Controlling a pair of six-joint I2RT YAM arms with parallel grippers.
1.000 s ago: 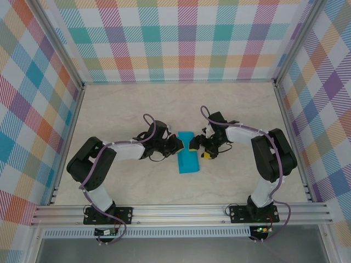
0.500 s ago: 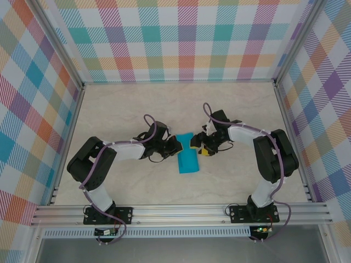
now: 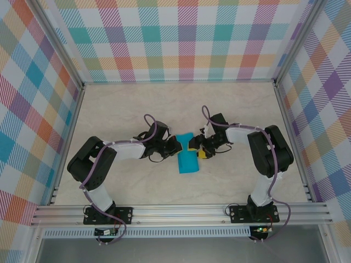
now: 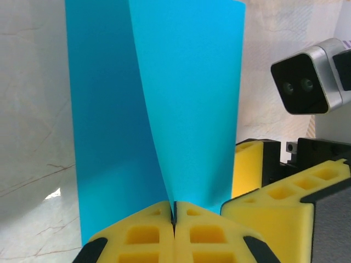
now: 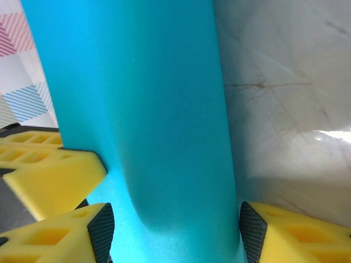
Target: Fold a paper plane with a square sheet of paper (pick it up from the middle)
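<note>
Left gripper (image 4: 174,213) clamps the square sheet of paper (image 4: 164,98); right gripper (image 5: 173,222), jaws apart astride it (grip unclear), should close slowly

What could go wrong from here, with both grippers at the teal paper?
The left gripper pinches the sheet only at its edge; a pull by the other arm might slip or tear it. The right gripper straddles a fold that is rounded, not creased; closing there may set the crease crooked.
</note>
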